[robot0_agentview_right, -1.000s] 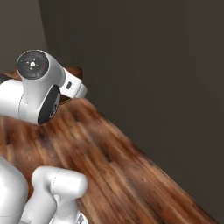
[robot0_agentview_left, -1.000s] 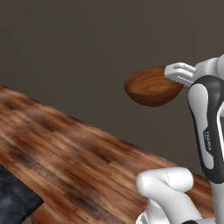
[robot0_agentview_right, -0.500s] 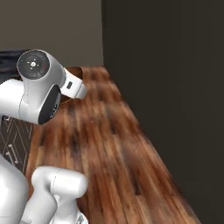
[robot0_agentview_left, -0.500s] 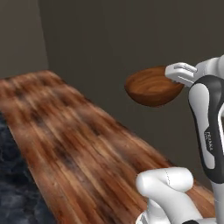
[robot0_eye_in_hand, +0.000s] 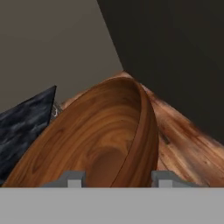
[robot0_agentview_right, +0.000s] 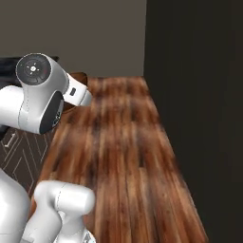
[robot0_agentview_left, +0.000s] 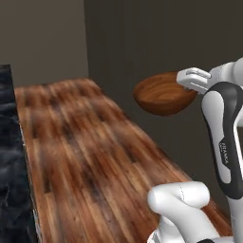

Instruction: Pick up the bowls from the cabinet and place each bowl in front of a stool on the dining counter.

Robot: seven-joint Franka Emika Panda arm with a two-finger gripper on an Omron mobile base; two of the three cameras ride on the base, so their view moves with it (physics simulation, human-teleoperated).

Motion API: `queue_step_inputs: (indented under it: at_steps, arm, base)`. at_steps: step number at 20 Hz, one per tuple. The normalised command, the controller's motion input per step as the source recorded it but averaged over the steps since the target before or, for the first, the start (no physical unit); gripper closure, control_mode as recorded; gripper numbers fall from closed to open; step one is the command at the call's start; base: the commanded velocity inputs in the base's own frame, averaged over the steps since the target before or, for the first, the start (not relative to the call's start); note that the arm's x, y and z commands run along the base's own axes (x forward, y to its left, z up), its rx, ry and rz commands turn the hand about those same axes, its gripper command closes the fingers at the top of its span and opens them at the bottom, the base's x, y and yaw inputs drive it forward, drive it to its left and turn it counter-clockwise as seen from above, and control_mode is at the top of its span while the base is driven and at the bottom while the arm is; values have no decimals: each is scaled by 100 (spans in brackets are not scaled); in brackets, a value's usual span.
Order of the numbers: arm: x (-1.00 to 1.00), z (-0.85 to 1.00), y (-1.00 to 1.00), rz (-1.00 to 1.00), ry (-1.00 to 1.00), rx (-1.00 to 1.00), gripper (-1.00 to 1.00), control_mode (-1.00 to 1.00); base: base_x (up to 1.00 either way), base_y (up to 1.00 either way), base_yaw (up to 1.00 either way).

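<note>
Bowl [robot0_agentview_left: 163, 93] of shiny red-brown wood hangs in the air, high above the wooden floor [robot0_agentview_left: 90, 156]. It sits almost level in the left base view, open side up and tipped a little. Nothing is inside it. The gripper [robot0_eye_in_hand: 117, 178] holds the bowl by its rim, one finger [robot0_eye_in_hand: 70, 179] inside and the other outside. A black marble top [robot0_agentview_left: 12, 161] lies low at the left edge, well apart from the bowl. Dark walls stand behind.
</note>
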Motion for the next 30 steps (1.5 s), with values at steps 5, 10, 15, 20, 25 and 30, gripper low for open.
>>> queue_step_inputs:
  at_steps: [5,10,15,20,25,30]
  arm:
    - [0,0,0,0,0,0,100,100]
    - [0,0,0,0,0,0,100,100]
    - [0,0,0,0,0,0,100,100]
    - [0,0,0,0,0,0,100,100]
    - [0,0,0,0,0,0,100,100]
    - [0,0,0,0,0,0,100,100]
  base:
    - [100,-39,16]
    - [100,-18,0]
    - [100,-4,0]
    - [100,0,0]
    - [100,0,0]
    - [100,4,5]
